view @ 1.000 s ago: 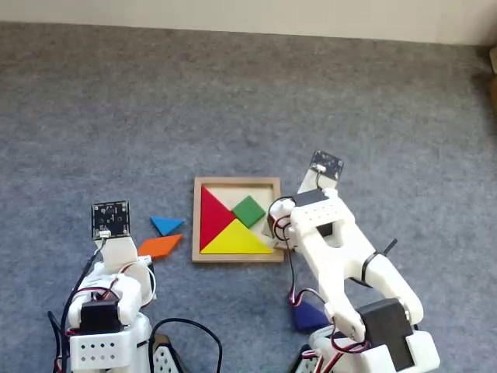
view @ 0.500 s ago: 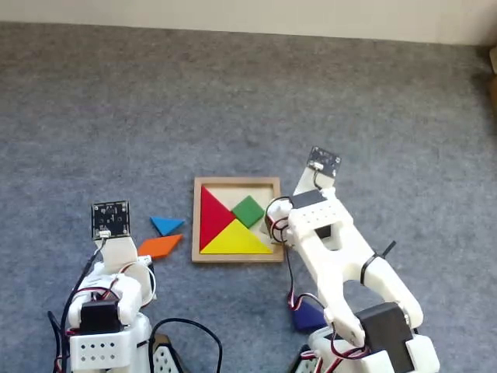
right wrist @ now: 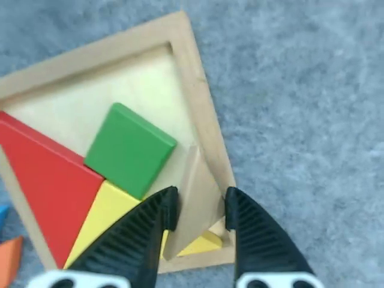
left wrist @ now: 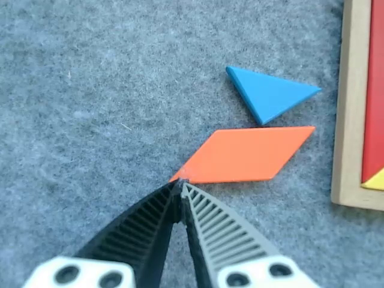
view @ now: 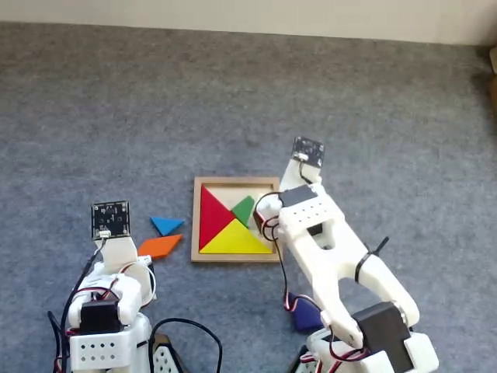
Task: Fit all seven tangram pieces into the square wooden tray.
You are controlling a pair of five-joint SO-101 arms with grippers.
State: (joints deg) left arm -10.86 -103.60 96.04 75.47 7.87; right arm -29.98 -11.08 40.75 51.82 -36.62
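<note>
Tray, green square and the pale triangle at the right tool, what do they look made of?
Tray: pale unpainted wood, matte, with a light timber colour on rim and floor. Green square: probably wood under smooth opaque green paint, with a slight sheen and thick crisp edges. Pale triangle: likely bare wood, same tone as the tray, gripped by the right tool.

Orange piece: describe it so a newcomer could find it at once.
On the grey carpet, find the wooden tray; two loose pieces lie just outside its side nearest the left arm. The orange piece is the one closer to the left hand, whose tip points at its corner. It is a four-sided parallelogram, unlike the blue triangle beside it.
</note>
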